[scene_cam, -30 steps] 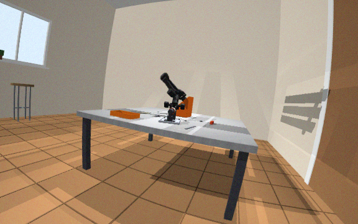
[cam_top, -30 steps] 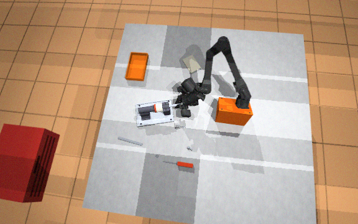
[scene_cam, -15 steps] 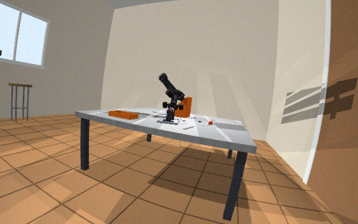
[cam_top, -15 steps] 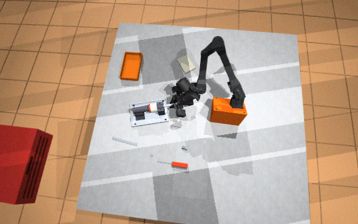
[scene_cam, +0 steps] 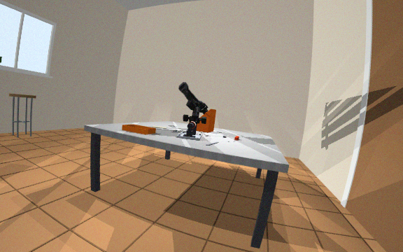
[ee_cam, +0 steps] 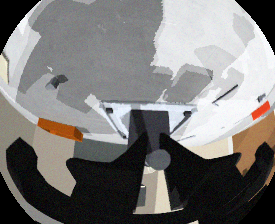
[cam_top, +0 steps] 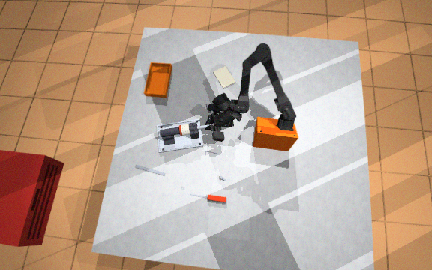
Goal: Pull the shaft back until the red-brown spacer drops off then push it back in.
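The big dark housing block (cam_top: 169,132) stands on the left part of a pale base plate (cam_top: 178,144) (ee_cam: 175,107). The red-brown spacer (cam_top: 181,130) sits right beside it, in line with the shaft. A cream spacer (cam_top: 185,130) is to its right, followed by a dark support (cam_top: 194,130) (ee_cam: 153,122). The bright shaft (cam_top: 202,127) sticks out of the support toward my gripper (cam_top: 209,127) (ee_cam: 154,137), which is shut on its outer part. A round grey end (ee_cam: 160,159) shows between the fingers in the wrist view. The shaft inside the spacers and housing is hidden.
An orange tray (cam_top: 158,79) (scene_cam: 138,129) (ee_cam: 59,129) and a cream pad (cam_top: 224,76) lie behind the plate. A grey rod (cam_top: 150,170), a small grey part (cam_top: 221,178) and a red-handled screwdriver (cam_top: 217,199) (ee_cam: 261,110) lie in front. The orange arm base (cam_top: 274,136) stands right.
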